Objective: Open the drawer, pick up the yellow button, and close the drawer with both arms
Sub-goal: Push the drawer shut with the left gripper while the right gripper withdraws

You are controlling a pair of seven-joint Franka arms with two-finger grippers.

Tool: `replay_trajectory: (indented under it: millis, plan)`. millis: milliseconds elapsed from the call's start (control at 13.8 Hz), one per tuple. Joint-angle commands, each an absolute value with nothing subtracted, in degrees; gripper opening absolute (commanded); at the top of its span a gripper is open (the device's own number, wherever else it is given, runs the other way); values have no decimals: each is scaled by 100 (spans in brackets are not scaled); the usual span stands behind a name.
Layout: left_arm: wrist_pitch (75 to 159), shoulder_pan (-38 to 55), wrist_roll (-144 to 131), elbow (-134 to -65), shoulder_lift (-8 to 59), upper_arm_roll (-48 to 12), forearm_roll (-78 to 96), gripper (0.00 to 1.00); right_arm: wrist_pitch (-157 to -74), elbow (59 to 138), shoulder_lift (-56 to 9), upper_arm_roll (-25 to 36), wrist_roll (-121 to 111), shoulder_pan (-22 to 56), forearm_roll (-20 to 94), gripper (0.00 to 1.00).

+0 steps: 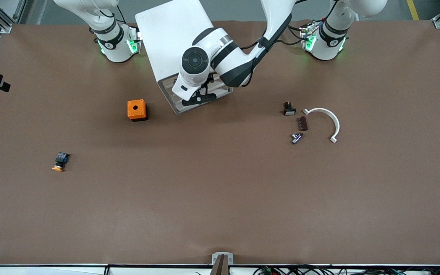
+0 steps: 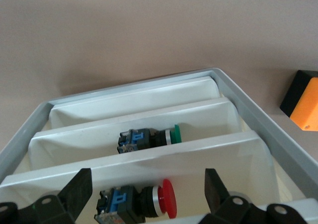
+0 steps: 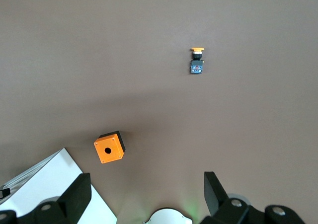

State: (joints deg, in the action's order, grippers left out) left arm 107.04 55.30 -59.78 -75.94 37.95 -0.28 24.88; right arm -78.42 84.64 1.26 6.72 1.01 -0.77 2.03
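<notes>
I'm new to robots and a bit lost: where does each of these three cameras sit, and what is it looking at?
Front: high across the table, facing both arms; left gripper at the drawer.
Left wrist: on the left arm, looking into the open drawer; its fingers show.
Right wrist: up on the moving right arm, looking down; open fingers show.
Shared: orange cube, button.

No text, label, brand or number can be read on anything in these views; the arm markings are illegible.
</notes>
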Motion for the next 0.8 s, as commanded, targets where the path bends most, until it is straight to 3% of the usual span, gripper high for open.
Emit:
replay_trajectory:
  millis: [0, 725]
  plan:
    - [10749, 5546, -5941, -7690, 3674, -88, 2760, 100, -8243, 9438, 869, 633, 176, -79, 167, 100]
    - [10696, 5134, -5941, -7682, 3446, 9, 2585, 100, -8622, 9475, 975, 554, -52, 9, -271, 100]
